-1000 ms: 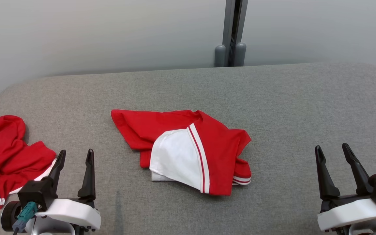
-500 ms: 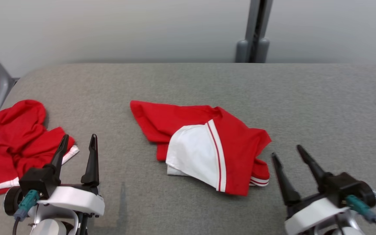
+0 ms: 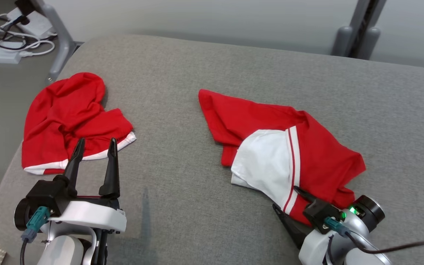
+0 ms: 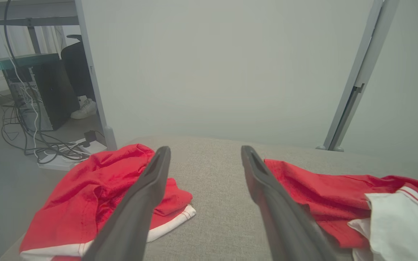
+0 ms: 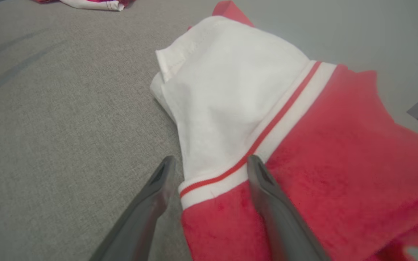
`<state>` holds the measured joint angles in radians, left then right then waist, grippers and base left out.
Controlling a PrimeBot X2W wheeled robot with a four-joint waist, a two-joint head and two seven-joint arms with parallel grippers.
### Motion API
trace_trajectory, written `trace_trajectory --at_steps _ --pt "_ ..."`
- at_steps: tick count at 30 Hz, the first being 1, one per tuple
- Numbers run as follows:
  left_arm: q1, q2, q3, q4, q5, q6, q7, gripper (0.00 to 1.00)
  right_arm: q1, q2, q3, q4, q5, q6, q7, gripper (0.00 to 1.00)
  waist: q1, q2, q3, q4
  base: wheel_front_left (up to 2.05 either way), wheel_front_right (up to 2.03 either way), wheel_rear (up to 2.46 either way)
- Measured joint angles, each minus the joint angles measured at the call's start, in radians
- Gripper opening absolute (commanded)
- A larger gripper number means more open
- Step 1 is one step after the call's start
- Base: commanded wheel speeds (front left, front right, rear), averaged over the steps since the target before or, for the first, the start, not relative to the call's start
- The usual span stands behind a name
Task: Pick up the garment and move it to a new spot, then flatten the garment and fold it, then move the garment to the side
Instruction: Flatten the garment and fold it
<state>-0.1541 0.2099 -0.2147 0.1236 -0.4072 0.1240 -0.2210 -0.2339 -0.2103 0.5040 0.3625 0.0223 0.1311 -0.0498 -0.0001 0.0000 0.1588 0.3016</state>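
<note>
Near right on the table (image 3: 182, 147) | garment (image 3: 300, 154) is lying crumpled | I am seeing right gripper (image 3: 287, 200) spread, straddling its near striped edge | left gripper (image 3: 96, 145) is hovering spread, near left, by second red garment (image 3: 68, 114)
</note>
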Motion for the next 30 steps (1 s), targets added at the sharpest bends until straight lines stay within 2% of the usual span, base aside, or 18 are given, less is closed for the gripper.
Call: trace_trajectory --at_steps 1,2,3,4,8,13,21,27,28,29,30 --pt "-0.001 -0.001 -0.001 0.001 0.000 0.000 -0.001 1.00 -0.010 0.001 0.006 0.017 -0.006 0.000 0.007 0.96 0.0001 0.0000 0.005 0.008 0.00 0.00 0.00" --pt "-0.002 -0.001 0.000 0.002 0.000 0.000 -0.004 1.00 -0.019 0.003 0.009 0.034 -0.013 0.000 0.010 0.42 0.0001 0.0000 0.009 0.013 0.00 0.00 0.00" --pt "-0.002 -0.003 -0.001 0.004 0.000 0.000 -0.006 1.00 -0.026 0.005 0.006 0.046 -0.015 0.000 0.010 0.15 0.0000 0.0000 0.012 0.018 0.00 0.00 0.00" --pt "-0.002 -0.005 -0.001 0.004 0.000 0.000 -0.008 1.00 -0.032 0.005 0.004 0.053 -0.015 0.000 0.010 0.00 0.0001 0.0000 0.014 0.021 0.00 0.00 0.00" --pt "-0.002 -0.005 -0.001 0.006 0.000 0.005 -0.012 1.00 -0.051 0.007 -0.011 0.049 -0.006 0.000 0.015 0.00 0.0000 0.0000 0.011 0.003 0.00 0.00 0.00" --pt "-0.003 0.002 0.000 0.008 0.000 0.005 -0.013 1.00 -0.063 0.003 -0.060 -0.039 0.024 0.000 -0.004 0.00 0.0001 0.0000 0.004 -0.037 0.00 0.00 0.00" --pt "-0.003 0.010 -0.011 -0.008 0.000 0.009 -0.003 1.00 -0.029 0.020 -0.208 -0.222 0.057 0.000 -0.015 0.00 0.0001 0.0000 -0.014 -0.114 0.00 0.00 0.00" --pt "-0.002 0.021 -0.020 -0.018 0.001 0.009 0.009 1.00 0.035 0.077 -0.333 -0.311 0.075 0.000 -0.023 0.00 0.0001 0.0000 -0.029 -0.158 0.00 0.00 0.00" --pt "-0.002 0.021 -0.023 -0.021 0.001 0.009 0.010 1.00 0.047 0.086 -0.352 -0.319 0.083 0.000 -0.027 0.35 0.0000 0.0000 -0.031 -0.165 0.00 0.00 0.00" --pt "-0.002 0.020 -0.027 -0.025 0.001 0.009 0.014 1.00 0.059 0.095 -0.372 -0.326 0.091 0.000 -0.035 0.98 0.0001 0.0000 -0.035 -0.172 0.00 0.00 0.00" --pt "0.000 0.020 -0.030 -0.029 0.001 0.009 0.016 1.00 0.070 0.105 -0.395 -0.329 0.104 0.000 -0.039 1.00 0.0001 0.0000 -0.038 -0.178 0.00 0.00 0.00"
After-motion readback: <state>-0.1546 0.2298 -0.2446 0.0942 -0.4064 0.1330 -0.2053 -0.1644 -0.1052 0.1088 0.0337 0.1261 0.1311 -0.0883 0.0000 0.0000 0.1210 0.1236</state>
